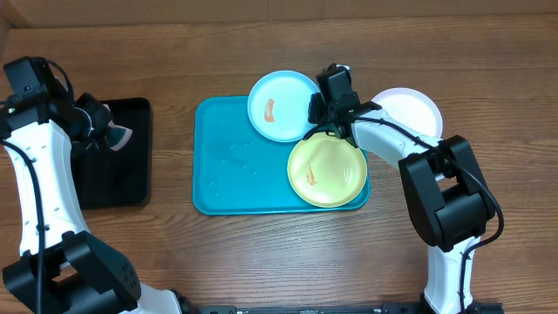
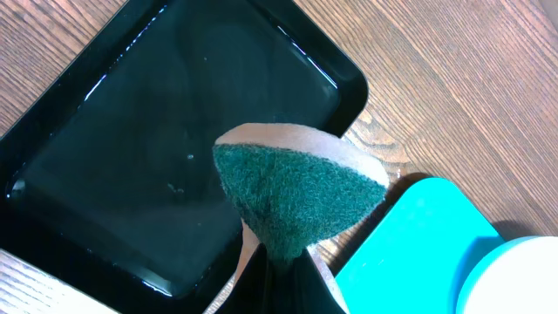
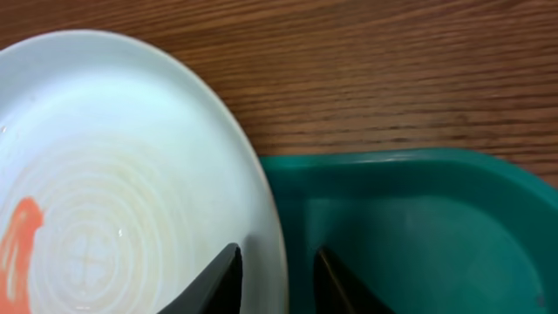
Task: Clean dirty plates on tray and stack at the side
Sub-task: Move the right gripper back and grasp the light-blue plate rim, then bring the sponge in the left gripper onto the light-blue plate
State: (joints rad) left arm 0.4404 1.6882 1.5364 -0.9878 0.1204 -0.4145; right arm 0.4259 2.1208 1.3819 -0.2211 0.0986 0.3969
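Overhead: tray (image 1: 227, 179) at mid-table (image 1: 261, 262), long side running left to right. Faint wet-looking marks on its bare left part.

Blue plate (image 1: 281, 98) sits at the tray's far edge, midway along it. Part of it lies over the rim and part hangs past it onto the wood. One orange smear (image 1: 269, 110) lies left of its middle.

Yellow-green plate (image 1: 338, 166) lies flat in the tray's near right corner, close by the blue plate. It has a small orange-brown mark (image 1: 309, 177) on its left side.

White plate (image 1: 417, 109) is off the tray, on the wood to its right at the far side. The right arm hides part of it. No smear can be made out on the part that shows.

Right gripper (image 1: 324, 112) is at the blue plate's right rim. In the wrist view the two fingers (image 3: 218, 279) straddle that rim, one over the plate and one over the tray floor. Jaws are parted with a gap on both sides, nothing pinched.

Left gripper (image 1: 103, 131) is over the far right part of the black tray (image 1: 122, 179), well left of the turquoise one. It is clamped on a sponge (image 2: 296, 192), green scouring face toward the wrist camera and tan backing behind. The black tray's floor looks glossy, with bright glints along its rim.
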